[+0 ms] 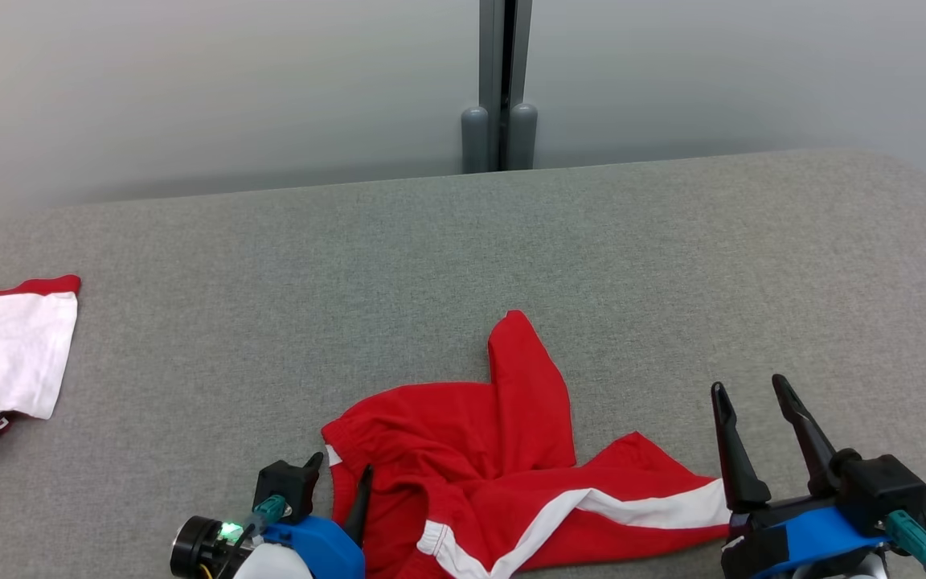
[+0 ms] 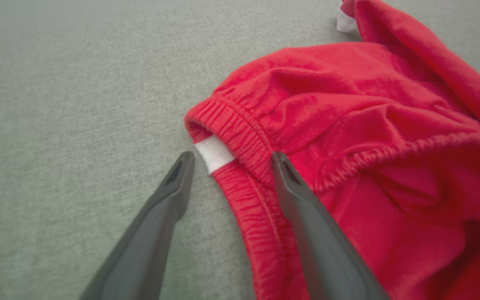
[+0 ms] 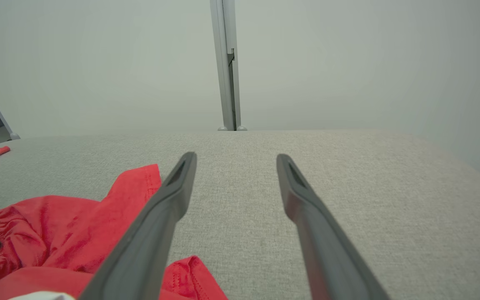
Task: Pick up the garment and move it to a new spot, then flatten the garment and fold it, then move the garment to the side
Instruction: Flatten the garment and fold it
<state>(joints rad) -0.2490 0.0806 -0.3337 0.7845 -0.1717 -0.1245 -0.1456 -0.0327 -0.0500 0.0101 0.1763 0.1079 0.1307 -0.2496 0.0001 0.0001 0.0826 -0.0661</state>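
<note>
**Left gripper wide at the waistband: bite the elastic, not the table**

Your left gripper (image 2: 232,155) is wide open and empty, low over the grey table (image 1: 511,241). In the left wrist view its tips straddle the corner of the waistband (image 2: 240,129). One finger is over bare table, the other over red cloth, and the white tab (image 2: 214,153) lies between them. Whether the fingers touch the cloth is hard to tell.

This looks like the first pick-up, so:
- Push in until the gathered elastic sits well down between the fingers, then close.
- Aim for the thick band itself; a nip on the loose cloth behind it will likely slip when you lift.
- Keep the lower finger from digging into the table cover.
- Lift slowly and check the whole bundle follows.

Your right gripper (image 1: 748,383) is also wide open and empty. It is raised just beside the right end of the shorts (image 1: 495,450) and points over bare table.

The shorts lie crumpled at the near edge, between your two grippers. The waistband is at the left gripper. One leg points away up the table. The other, with its white stripe (image 1: 632,503), runs to the right gripper. A second garment (image 1: 5,354) lies well apart at far left, so keep clear of it.
</note>
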